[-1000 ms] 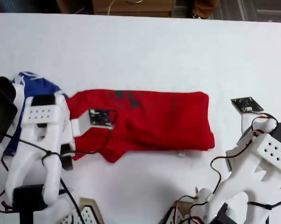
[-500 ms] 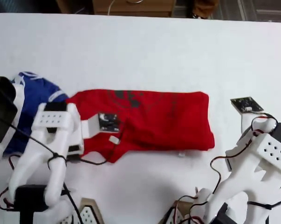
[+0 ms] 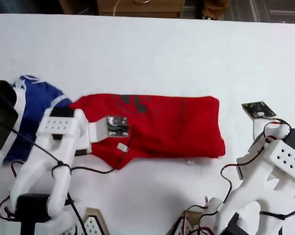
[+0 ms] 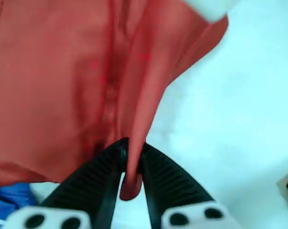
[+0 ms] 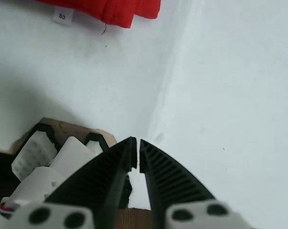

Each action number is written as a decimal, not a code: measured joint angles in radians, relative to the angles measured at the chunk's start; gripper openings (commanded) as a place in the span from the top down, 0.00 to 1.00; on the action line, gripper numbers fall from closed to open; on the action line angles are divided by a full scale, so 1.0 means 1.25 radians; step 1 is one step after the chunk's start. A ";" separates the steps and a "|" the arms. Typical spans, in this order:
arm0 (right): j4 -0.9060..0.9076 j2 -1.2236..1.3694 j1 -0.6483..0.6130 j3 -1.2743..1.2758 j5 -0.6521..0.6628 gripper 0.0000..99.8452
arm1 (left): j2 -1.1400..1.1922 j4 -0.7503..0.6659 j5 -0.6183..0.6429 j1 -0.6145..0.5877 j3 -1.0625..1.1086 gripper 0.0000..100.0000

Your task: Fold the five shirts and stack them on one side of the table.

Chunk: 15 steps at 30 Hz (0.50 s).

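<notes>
At the near edge, the right gripper (image 5: pixel 136 153) hangs closed on nothing above the table (image 3: pixel 186 54). The left gripper (image 4: pixel 130 160) pinches a near-edge fold of the red shirt (image 3: pixel 162 127), which lies folded mid-table. A blue shirt (image 3: pixel 34 100) sits just beside its left end, with white tabletop beyond.

Well ahead of my right pincer (image 5: pixel 135 155), a small white tag (image 5: pixel 61 16) hangs at the edge of the red shirt (image 5: pixel 110 9). It carries a short dark mark of two characters. Near my left pincer (image 4: pixel 130 157), farther across the cloth, I see a dark graphic (image 3: pixel 136 104). I can read no words in it.
</notes>
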 measured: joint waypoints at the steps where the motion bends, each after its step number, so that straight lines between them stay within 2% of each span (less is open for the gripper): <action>1: 0.000 0.000 0.001 0.000 0.000 0.98 | 0.001 0.006 0.002 0.000 -0.016 0.97; 4: 0.000 0.000 0.001 0.000 0.000 0.98 | 0.001 0.053 0.017 0.001 -0.092 0.97; 9: 0.000 0.000 0.001 0.000 -0.034 0.98 | 0.026 0.064 0.056 0.028 -0.196 0.97; 15: 0.000 0.000 0.000 0.000 -0.043 0.98 | 0.220 0.058 0.201 0.053 -0.355 0.97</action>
